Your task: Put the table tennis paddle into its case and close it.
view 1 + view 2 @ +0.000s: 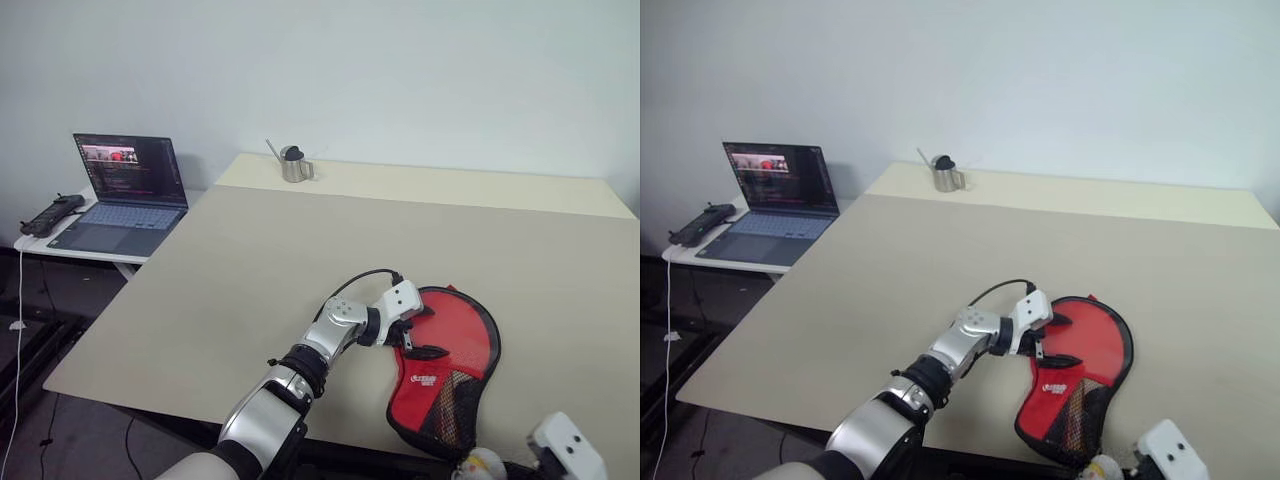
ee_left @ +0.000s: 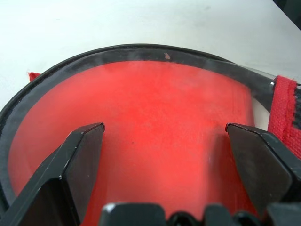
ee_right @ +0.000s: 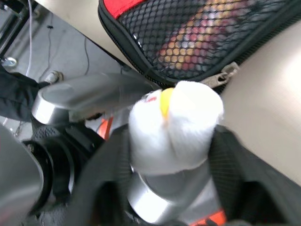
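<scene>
Left gripper over red case, black fingers spread wide, grasping nothing, poised above red face rimmed in black trim. Case flat near table's front edge, toward front right corner, mesh pocket and zip pull at near end. Paddle itself not distinguishable from case. Right gripper at table's front edge, by case's near end; finger state cannot tell. Steel watering can near far edge. Laptop on side table beyond left edge.

Beige table ahead of me, plain white wall behind; open laptop on white side desk, metal jug at far edge.
</scene>
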Controlling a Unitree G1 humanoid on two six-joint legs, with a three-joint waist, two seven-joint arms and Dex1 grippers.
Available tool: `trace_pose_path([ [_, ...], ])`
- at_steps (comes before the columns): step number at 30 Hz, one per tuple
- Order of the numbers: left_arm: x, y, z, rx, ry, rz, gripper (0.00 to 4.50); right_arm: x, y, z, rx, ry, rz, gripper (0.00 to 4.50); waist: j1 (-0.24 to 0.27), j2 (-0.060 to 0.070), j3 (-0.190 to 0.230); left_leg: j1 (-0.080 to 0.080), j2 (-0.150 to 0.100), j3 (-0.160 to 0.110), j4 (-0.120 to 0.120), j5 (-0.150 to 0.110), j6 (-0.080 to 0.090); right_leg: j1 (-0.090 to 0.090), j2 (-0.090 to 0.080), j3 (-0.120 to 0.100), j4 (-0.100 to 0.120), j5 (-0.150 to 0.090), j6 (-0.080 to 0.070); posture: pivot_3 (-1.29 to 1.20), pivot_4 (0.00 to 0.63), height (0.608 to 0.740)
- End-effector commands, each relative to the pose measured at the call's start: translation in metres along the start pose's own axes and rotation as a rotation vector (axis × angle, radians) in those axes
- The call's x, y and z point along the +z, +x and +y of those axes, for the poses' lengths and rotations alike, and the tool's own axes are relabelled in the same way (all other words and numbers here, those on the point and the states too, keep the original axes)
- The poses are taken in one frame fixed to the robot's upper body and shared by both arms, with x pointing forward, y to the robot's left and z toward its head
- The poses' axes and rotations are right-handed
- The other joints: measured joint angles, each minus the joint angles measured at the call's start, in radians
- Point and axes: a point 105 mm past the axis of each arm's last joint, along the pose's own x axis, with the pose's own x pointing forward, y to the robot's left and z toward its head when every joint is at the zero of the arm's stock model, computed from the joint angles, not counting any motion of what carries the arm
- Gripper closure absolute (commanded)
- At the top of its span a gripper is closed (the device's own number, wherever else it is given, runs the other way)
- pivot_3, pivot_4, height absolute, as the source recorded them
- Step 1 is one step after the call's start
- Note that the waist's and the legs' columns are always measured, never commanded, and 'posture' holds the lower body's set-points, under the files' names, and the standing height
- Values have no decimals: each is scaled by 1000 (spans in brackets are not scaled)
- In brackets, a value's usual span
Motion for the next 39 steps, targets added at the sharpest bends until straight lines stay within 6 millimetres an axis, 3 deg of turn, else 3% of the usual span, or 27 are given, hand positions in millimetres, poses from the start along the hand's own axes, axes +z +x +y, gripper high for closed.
trace_pose_path([
  [1, -20, 3, -8, -17, -27, 72, 0, 14, -17, 5, 35, -87, -54, 1407, -1, -1, 0, 0, 0, 1, 0, -1, -1, 0, 0, 0, 0, 0, 0, 0, 150, 740],
  [3, -20, 3, -8, -15, -28, 72, 0, 20, -27, 5, 36, -110, -76, 1407, -2, -1, 0, 0, 1, 1, 0, -2, -2, 0, 0, 0, 0, 0, 0, 0, 150, 740],
  [7, -16, 3, -7, -9, -30, 46, 0, 50, -43, -2, -1, -174, -183, 1407, -3, -2, 0, 0, 3, 2, 0, -2, -3, 0, 0, -1, -1, 0, 1, 0, 150, 740],
  [11, 20, -15, -3, -58, -44, -131, 0, 100, -51, -30, -172, -264, -379, 1407, -11, 0, 1, -4, 23, 18, 3, -3, -3, 0, 1, -17, -10, 0, 0, 0, 150, 740],
  [13, 36, -28, 1, -70, -39, -193, 0, 113, -51, -47, -238, -303, -419, 1407, -17, 2, 3, -9, 32, 26, 4, -3, -3, 1, 0, -24, -17, 1, -1, 0, 150, 740],
  [18, 73, -63, 9, -72, -18, -296, 0, 140, -44, -79, -336, -370, -560, 1407, -19, -7, 12, -14, 32, 32, 9, 1, 2, -8, 0, -21, 1, 1, -5, 0, 150, 740],
  [23, 95, -109, 26, 9, 11, -336, 0, 153, -33, -97, -276, -362, -627, 1407, -26, -7, 13, -16, 31, 34, 12, -1, 5, -17, 0, -16, 20, -5, -7, 0, 150, 740],
  [29, 98, -150, 35, 124, 49, -287, 0, 161, -29, -124, -266, -345, -650, 1407, -33, -7, 15, -12, 33, 34, 13, -1, 5, -17, 2, -15, 29, -11, -9, 0, 150, 740],
  [33, 96, -166, 42, 228, 66, -272, 0, 163, -35, -143, -310, -354, -643, 1407, -31, -6, 16, -9, 32, 35, 14, -1, 6, -17, 1, -13, 36, -12, -10, 0, 150, 740],
  [36, 98, -158, 42, 269, 85, -268, 0, 160, -52, -162, -363, -339, -642, 1407, -29, -6, 16, -8, 33, 35, 14, 0, 7, -17, 2, -13, 37, -12, -11, 0, 150, 740],
  [39, 94, -160, 49, 292, 115, -254, 0, 165, -55, -157, -376, -340, -646, 1407, -31, -6, 16, -8, 33, 36, 14, 0, 7, -17, 2, -12, 37, -12, -11, 0, 150, 740],
])
